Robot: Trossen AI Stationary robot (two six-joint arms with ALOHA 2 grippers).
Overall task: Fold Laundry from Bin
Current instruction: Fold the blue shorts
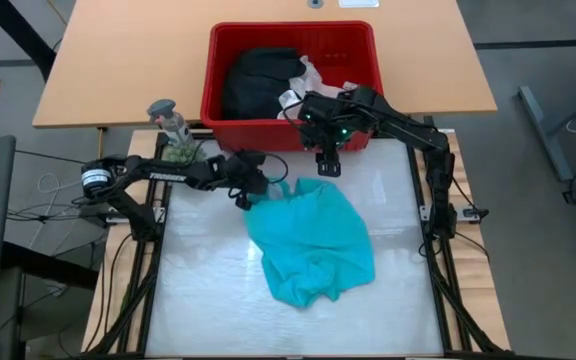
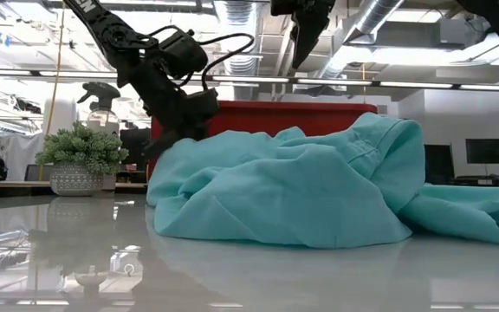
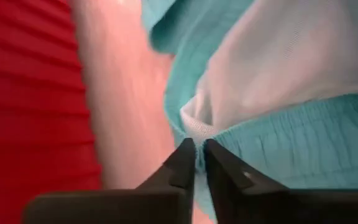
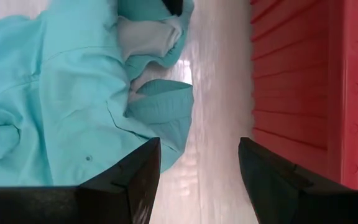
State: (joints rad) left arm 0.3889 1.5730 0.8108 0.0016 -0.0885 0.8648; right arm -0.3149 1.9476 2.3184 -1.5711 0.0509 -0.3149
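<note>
While the left gripper point(image 3: 196, 163) is pinching the teal garment point(image 1: 313, 242) at its edge beside the bin point(image 1: 293, 82), it should be lifting slowly, keeping the hem caught. The right gripper point(image 1: 328, 164) is hanging wide and empty above the mat.

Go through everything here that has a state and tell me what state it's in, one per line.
Teal garment: crumpled on the table, one edge pinched by the left gripper.
Bin: upright behind the work surface, with clothes inside.
Black garment: bunched in the bin.
White clothes: bunched in the bin beside the black one.
Left gripper: shut on the teal garment's edge.
Right gripper: open, empty, hovering by the bin's front wall.
</note>
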